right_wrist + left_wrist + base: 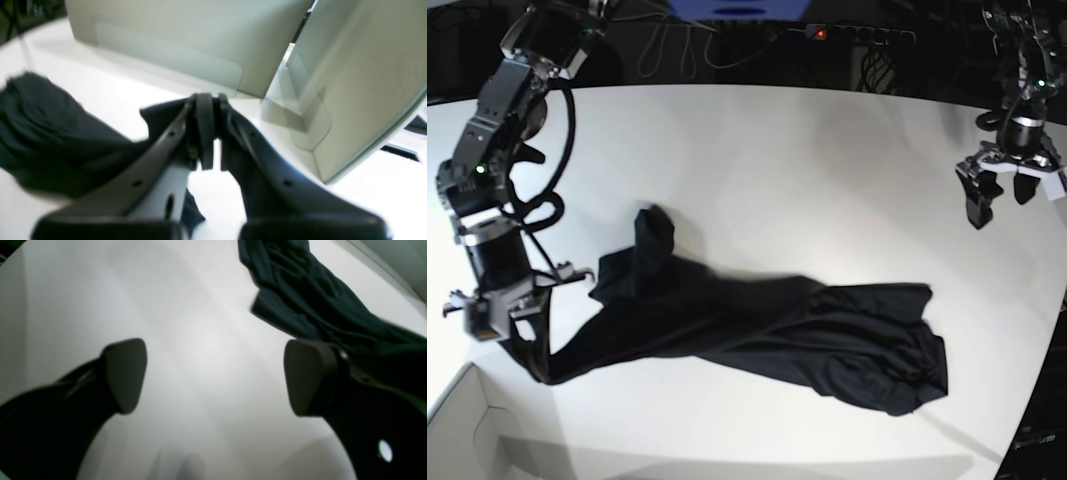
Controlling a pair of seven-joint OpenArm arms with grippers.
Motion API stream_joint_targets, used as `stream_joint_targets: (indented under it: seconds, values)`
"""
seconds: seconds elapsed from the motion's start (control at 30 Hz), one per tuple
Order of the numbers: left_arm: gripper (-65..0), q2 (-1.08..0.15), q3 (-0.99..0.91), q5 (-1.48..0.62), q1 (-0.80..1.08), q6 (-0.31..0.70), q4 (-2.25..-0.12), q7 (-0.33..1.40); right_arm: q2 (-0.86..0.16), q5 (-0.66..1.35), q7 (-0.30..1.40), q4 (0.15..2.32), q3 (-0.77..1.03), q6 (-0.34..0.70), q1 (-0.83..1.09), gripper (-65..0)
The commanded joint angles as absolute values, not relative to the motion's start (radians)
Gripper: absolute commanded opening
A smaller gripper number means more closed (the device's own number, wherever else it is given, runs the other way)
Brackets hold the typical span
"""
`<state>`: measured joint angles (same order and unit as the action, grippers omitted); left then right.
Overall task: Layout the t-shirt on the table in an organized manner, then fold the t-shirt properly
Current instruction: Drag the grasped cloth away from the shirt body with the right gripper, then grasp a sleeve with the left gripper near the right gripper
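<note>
The black t-shirt (767,330) lies crumpled in a long band across the white table (777,150), bunched at its right end. My right gripper (535,362) is shut on the shirt's left end, pulling a corner out toward the table's near left edge. In the right wrist view the fingertips (204,133) pinch black cloth, and the rest of the t-shirt (50,133) trails off to the left. My left gripper (1002,200) hangs open at the far right, apart from the shirt. In its own view the left gripper (215,376) holds nothing, with the t-shirt (300,300) beyond its right finger.
A white cardboard box (467,430) sits at the near left corner, close to my right gripper, and fills the background as box (200,43) in the right wrist view. Cables and a power strip (857,35) lie behind the table's far edge.
</note>
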<state>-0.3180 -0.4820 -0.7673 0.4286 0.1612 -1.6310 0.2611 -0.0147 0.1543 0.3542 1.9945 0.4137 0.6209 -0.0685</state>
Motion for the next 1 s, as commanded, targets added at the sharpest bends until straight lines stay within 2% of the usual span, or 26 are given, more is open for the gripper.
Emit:
stream_joint_targets:
  seconds: [0.0,0.17,0.33,0.47,0.57,0.73,0.97]
  values:
    - [-1.5,-0.334,-0.487,-0.776,0.424,0.170,-1.652,0.239,-0.019,0.191,0.357,2.023,0.437,0.615,-0.077,-65.0]
    - [-1.5,-0.334,-0.487,-0.776,0.424,0.170,-1.652,0.239,-0.021,0.377,0.460,2.041,0.449,0.615,0.044,-65.0]
    - [-1.5,-0.332,-0.455,-0.776,0.423,0.170,-1.653,0.239,-0.016,0.412,0.455,2.037,0.361,0.615,0.185,-65.0]
    - [-1.5,-0.332,-0.315,-0.776,0.395,0.170,-1.656,0.239,-0.016,0.409,0.455,2.032,0.338,0.615,0.211,-65.0]
    - [-1.0,-0.332,-0.137,-0.768,0.348,0.165,-1.658,0.232,-0.022,0.406,0.455,2.031,0.343,0.615,0.206,-65.0]
    - [-1.2,-0.255,0.147,-0.754,0.202,0.159,-1.627,0.239,-0.056,0.406,0.456,2.029,0.344,0.615,0.206,-65.0]
    - [-1.2,-0.102,0.438,-0.463,0.019,0.157,-1.380,0.236,-0.065,0.404,0.463,2.029,0.372,0.615,0.208,-65.0]
